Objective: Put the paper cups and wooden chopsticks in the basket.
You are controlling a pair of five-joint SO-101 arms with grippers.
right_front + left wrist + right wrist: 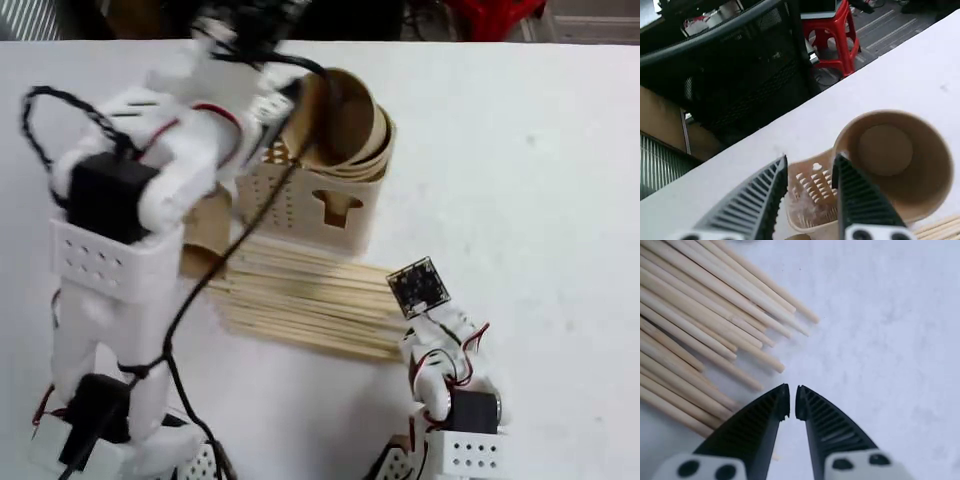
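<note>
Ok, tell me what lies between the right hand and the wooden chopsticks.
Nothing visible does. Just a strip of white table separates the right hand from the nearest ends of the pale wooden chopsticks, which lie flat in a loose pile.

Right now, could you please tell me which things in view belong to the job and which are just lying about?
Belong to the job:
paper cup, standing in the basket
chopsticks
basket

Just lying about:
red stool
black mesh chair
</note>
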